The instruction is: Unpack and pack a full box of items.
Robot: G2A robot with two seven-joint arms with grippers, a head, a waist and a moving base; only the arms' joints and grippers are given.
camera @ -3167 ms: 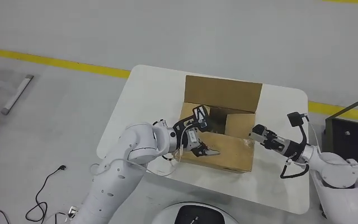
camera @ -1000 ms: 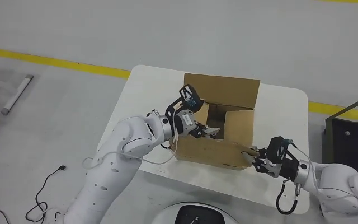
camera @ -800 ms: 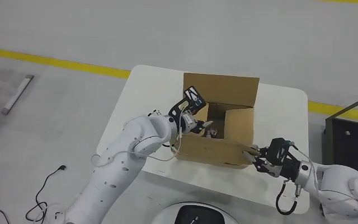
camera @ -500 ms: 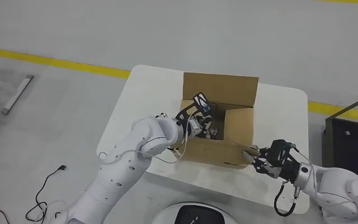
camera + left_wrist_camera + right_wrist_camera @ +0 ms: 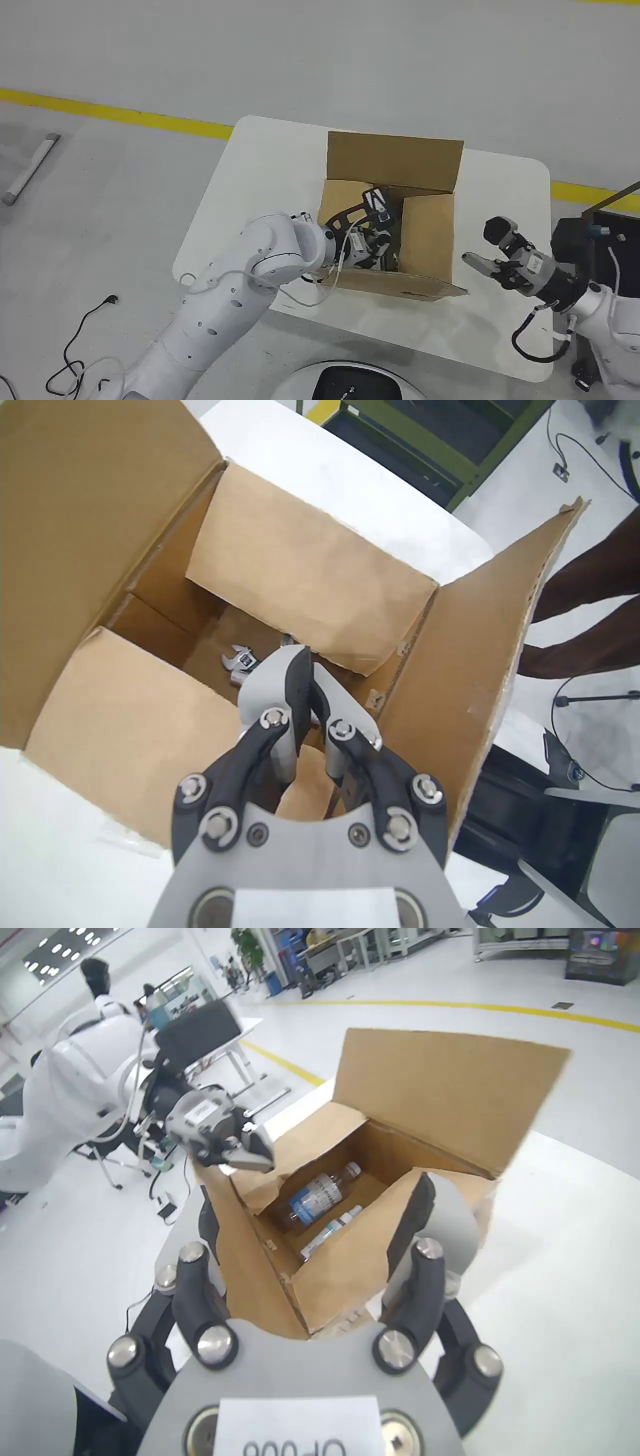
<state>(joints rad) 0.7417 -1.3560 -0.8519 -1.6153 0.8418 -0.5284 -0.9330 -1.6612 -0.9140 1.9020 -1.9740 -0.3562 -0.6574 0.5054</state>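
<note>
Grey floor [image 5: 300,50], white table [image 5: 258,170], box [image 5: 395,160], L hand [image 5: 306,662] prob. pressed together, R hand [image 5: 320,1218] spread

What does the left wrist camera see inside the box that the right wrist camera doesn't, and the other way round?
The left wrist view looks down past the left gripper at a silver wrench on the box floor. The right wrist view instead finds a bottle with a blue label lying beside a slim white tube. Both show the open cardboard box standing on the white table.
</note>
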